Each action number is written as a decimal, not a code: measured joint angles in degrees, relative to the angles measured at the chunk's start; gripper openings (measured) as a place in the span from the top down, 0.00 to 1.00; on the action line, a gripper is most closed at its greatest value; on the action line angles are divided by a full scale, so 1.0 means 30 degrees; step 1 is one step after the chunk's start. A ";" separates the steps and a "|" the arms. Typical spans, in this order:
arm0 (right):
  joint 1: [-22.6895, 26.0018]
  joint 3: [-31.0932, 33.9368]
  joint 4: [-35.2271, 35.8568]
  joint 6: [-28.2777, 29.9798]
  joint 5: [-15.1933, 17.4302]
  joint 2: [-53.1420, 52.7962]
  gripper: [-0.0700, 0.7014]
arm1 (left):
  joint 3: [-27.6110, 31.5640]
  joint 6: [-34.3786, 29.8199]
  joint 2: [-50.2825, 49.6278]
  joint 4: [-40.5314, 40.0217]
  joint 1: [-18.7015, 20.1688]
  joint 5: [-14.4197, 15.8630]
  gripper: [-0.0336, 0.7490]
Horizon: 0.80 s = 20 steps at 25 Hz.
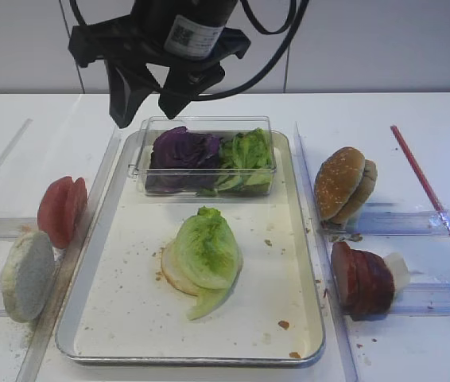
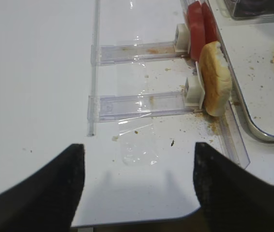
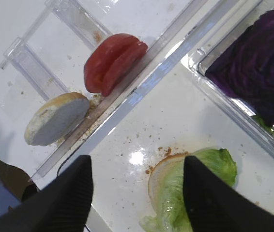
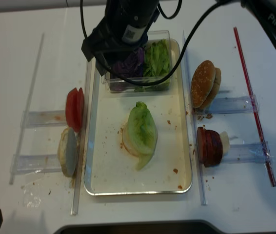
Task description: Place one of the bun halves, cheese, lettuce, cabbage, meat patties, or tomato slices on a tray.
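**Lettuce on the tray, right arm raised over the salad box**

At the left edge of the high view, clear plastic racks hold pink-red round tomato slices (image 1: 63, 210) at about 9 o'clock from the tray's centre, and below them a flat pale cream bun disc (image 1: 26, 275) stands on edge at 8 o'clock.

The large shallow silver metal tray (image 1: 129, 318) fills the middle. Near its centre a pale green crinkled lettuce leaf (image 1: 207, 256) lies draped over a second pale bun disc (image 1: 172, 274), covering most of it. The leaf is likely light, limp and easily torn; a gentle pinch at its thicker, paler stem end looks safest. At 12 o'clock a small clear plastic box (image 1: 141, 171) sits on the tray, holding dark purple crinkled cabbage leaves (image 1: 181, 151) and more green leaves.

To the right, racks hold sesame-topped golden-brown bun halves (image 1: 343, 185) at 2 o'clock and dark reddish-brown meat patties (image 1: 362, 281) at 4 o'clock.

The black right gripper (image 1: 141, 102) hangs above the box's upper-left corner, fingers spread and pinching nothing. The left gripper (image 2: 137, 188) hovers over bare table left of the racks, also spread and empty.
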State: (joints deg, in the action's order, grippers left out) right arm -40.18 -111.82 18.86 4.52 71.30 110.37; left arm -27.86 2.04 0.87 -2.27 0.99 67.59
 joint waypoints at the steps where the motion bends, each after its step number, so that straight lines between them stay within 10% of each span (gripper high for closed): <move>1: 0.0000 0.0000 -0.0174 -0.0043 0.0000 0.0000 0.36 | 0.0000 0.0000 0.0000 0.0000 0.0000 0.0000 0.40; 9: 0.0311 0.0000 -0.2180 -0.0281 0.0047 -0.0225 0.36 | 0.0000 0.0000 0.0000 0.0000 0.0000 0.0000 0.40; 20: 0.5927 0.0000 -0.2256 -0.0618 0.0152 -0.0580 0.36 | 0.0000 0.0000 0.0000 0.0000 0.0000 0.0000 0.40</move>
State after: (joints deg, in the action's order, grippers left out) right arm -22.39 -111.82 12.09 2.66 71.76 108.63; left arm -27.86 2.04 0.87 -2.27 0.99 67.59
